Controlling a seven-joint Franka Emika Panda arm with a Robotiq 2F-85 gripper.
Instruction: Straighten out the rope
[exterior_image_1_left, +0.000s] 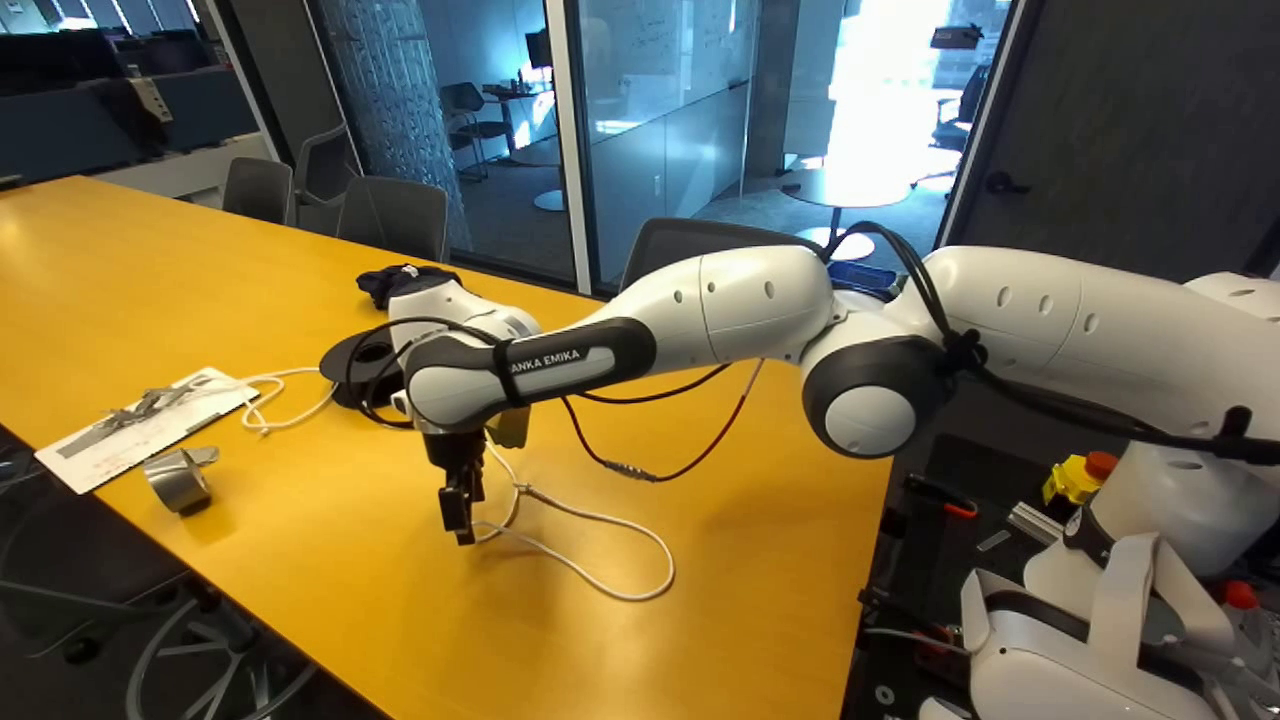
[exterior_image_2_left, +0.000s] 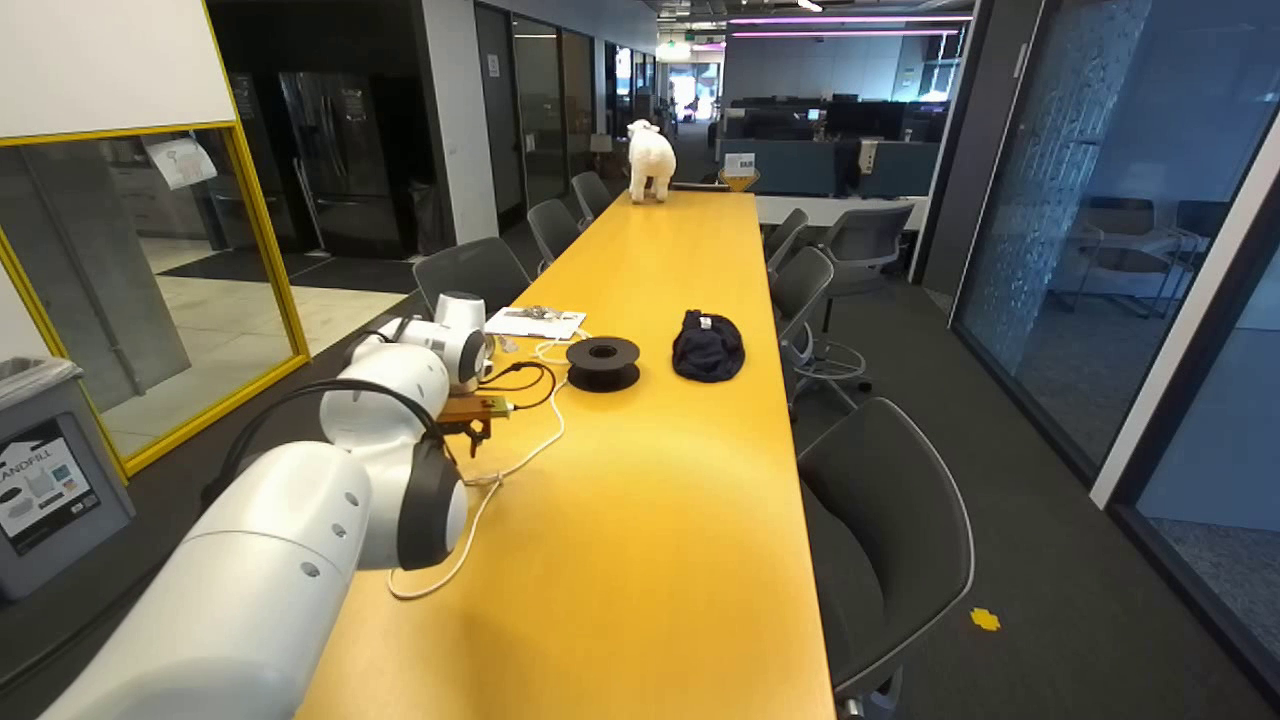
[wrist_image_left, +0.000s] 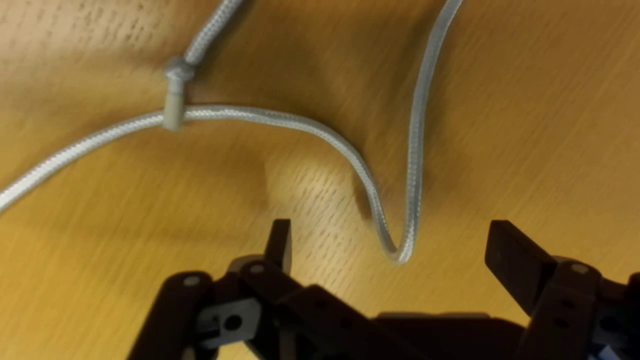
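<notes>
The Panda arm (exterior_image_1_left: 570, 360) is hanging out over the yellow wooden table (exterior_image_1_left: 200, 290), and its Robotiq gripper (wrist_image_left: 392, 245) is pointing down above the white braided rope (wrist_image_left: 310, 126). In the wrist view the two fingers (wrist_image_left: 279, 245) are standing wide apart, with a tight bend of the rope showing between their tips and bare wood on both sides of it. At that view's upper left, a knotted end (wrist_image_left: 175, 85) is crossing over another strand. In an exterior view, a rounded loop (exterior_image_1_left: 630, 598) is curving along the table toward the robot's base (exterior_image_1_left: 1190, 500). Farther down, a black spool (exterior_image_2_left: 603, 365) is sitting near a navy fabric bundle (exterior_image_2_left: 708, 347), a roll of silver tape (exterior_image_1_left: 177, 480) is resting near the edge, and a white woolly sheep figure (exterior_image_2_left: 652, 165) is standing at the far end.
</notes>
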